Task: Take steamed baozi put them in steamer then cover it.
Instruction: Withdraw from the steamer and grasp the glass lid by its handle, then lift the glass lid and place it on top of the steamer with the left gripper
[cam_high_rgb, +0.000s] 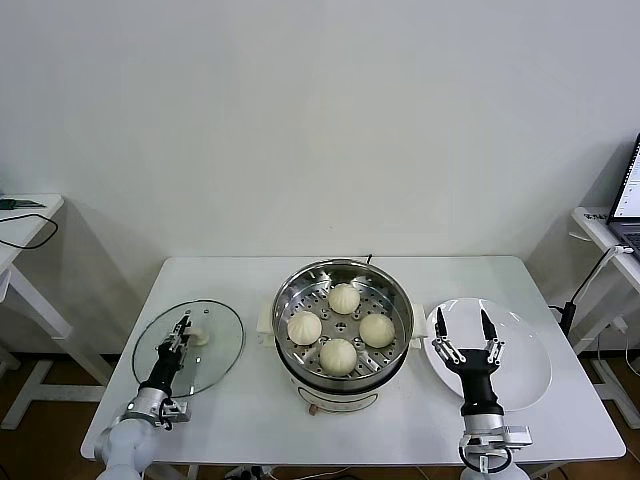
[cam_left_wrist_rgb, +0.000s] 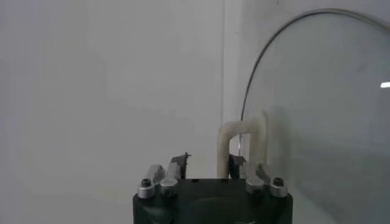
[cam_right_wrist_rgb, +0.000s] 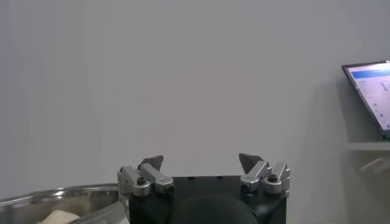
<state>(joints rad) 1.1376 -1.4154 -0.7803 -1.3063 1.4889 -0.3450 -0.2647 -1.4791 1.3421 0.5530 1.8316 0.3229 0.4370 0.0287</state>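
Head view: left pincer (cam_high_rgb: 184, 329) closing on lid (cam_high_rgb: 215, 350) handle (cam_left_wrist_rgb: 242, 143), pot (cam_high_rgb: 343, 327) w/ four buns (cam_high_rgb: 340, 355) to its right, right pincer (cam_high_rgb: 467, 336) released; thin grip, lid could tilt/slip on lift.

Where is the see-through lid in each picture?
Head view: the cover lies flat on the table, on the robot's left of the steamer, with the left hand at its handle.
Left wrist view: the cover fills the right side; its cream handle stands between the fingers.
Right wrist view: not in it.
Shared landmark: the cream handle.
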